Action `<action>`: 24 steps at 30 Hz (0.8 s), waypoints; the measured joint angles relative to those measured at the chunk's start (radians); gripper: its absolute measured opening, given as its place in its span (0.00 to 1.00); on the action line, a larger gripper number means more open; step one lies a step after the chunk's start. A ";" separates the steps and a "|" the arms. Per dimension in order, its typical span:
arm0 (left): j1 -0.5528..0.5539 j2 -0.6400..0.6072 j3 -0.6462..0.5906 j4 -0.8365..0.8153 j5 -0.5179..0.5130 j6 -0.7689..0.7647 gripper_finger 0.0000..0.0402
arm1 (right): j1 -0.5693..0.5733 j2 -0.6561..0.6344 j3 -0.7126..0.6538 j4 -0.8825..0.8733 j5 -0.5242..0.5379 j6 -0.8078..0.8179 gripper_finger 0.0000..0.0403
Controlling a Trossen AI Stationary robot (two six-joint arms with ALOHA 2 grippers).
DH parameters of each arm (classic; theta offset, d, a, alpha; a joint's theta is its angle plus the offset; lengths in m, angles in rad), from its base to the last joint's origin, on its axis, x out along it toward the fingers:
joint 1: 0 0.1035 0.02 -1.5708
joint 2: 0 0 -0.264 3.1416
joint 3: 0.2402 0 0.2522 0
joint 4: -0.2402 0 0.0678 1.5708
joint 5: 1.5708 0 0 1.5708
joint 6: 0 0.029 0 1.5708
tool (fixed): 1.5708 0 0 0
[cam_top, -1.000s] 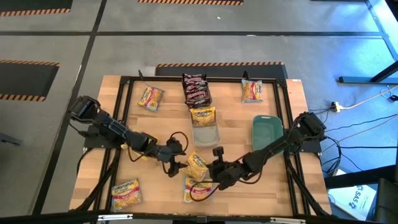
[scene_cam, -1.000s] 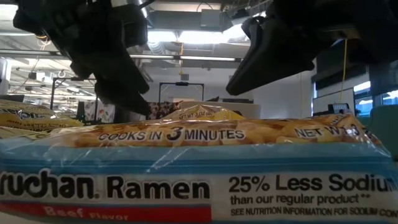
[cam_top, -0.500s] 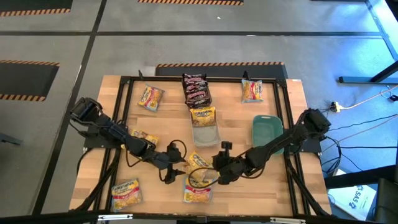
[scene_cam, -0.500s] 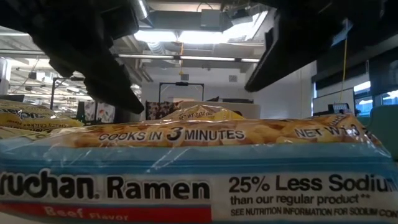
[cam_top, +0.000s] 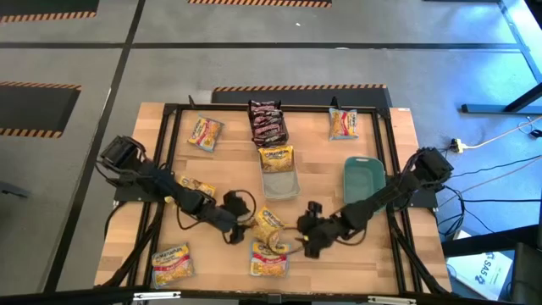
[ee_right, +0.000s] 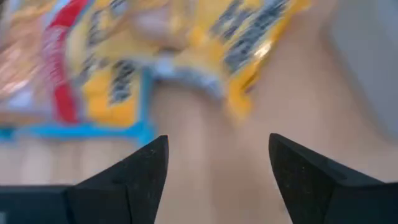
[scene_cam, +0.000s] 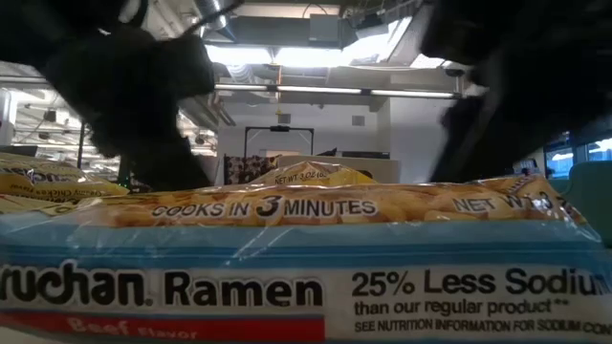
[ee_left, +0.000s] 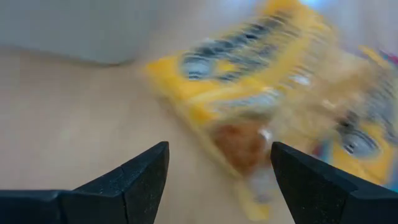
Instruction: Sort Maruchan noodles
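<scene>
The right gripper (cam_top: 308, 240) has opened beside the yellow packet (cam_top: 268, 224) and drawn back, jaws now apart. The left gripper (cam_top: 240, 230) shifted slightly nearer that packet.

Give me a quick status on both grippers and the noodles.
Left gripper open, empty, facing yellow ramen packet. Right gripper open, empty, beside it. Packet lies on table. Nothing between them.

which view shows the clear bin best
The high view: the clear bin shows whole from above at the table's middle, with a yellow packet lying at its far end. The low view does not show it clearly behind the near packet; both wrist views show only blurred packets and a blurred edge of the bin.
</scene>
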 joint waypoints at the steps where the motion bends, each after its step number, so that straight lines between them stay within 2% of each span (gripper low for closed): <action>1: 0.009 -0.010 0.000 -0.015 -0.005 -0.042 0.69 | 0.014 0.000 -0.014 0.026 0.000 0.019 0.64; 6: 0.044 -0.036 0.001 -0.054 0.065 -0.169 0.69 | 0.029 0.000 -0.117 0.317 0.029 0.137 0.63; 9: 0.084 -0.027 0.002 -0.023 0.167 -0.247 0.69 | 0.030 0.008 -0.184 0.555 0.078 0.307 0.63; 11: 0.099 -0.011 0.000 -0.020 0.211 -0.287 0.69 | 0.039 0.022 -0.214 0.647 0.105 0.396 0.63; 13: 0.109 -0.001 0.001 -0.010 0.242 -0.292 0.69 | 0.054 0.035 -0.219 0.659 0.101 0.442 0.63; 17: 0.138 0.004 0.001 -0.013 0.274 -0.288 0.69 | 0.065 0.038 -0.214 0.624 0.024 0.536 0.63; 24: 0.163 0.004 0.001 0.003 0.294 -0.252 0.69 | 0.043 0.063 -0.213 0.638 0.072 0.551 0.63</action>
